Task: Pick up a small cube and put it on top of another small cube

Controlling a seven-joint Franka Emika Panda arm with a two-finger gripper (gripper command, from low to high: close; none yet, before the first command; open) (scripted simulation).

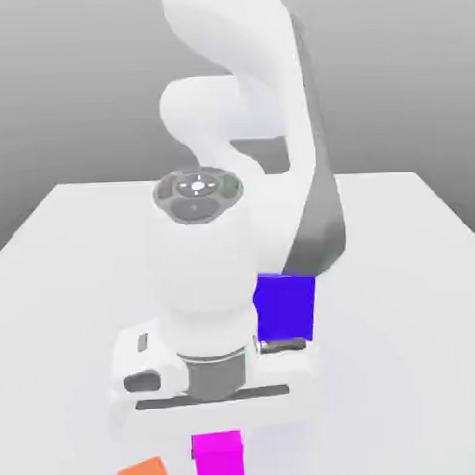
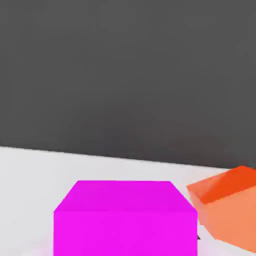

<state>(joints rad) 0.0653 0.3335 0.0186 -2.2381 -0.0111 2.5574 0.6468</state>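
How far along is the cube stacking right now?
Done: nothing stacked yet. The magenta cube is held above the white table, beside the orange cube, not on it. In hand: the magenta cube. Left: placing it on another small cube.

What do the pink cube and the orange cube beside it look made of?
Pink cube: flat, uniform magenta, matte, no texture or gloss; could be plastic or painted, hard to say. Orange cube: the same plain, smooth look, faces differing only in shade.
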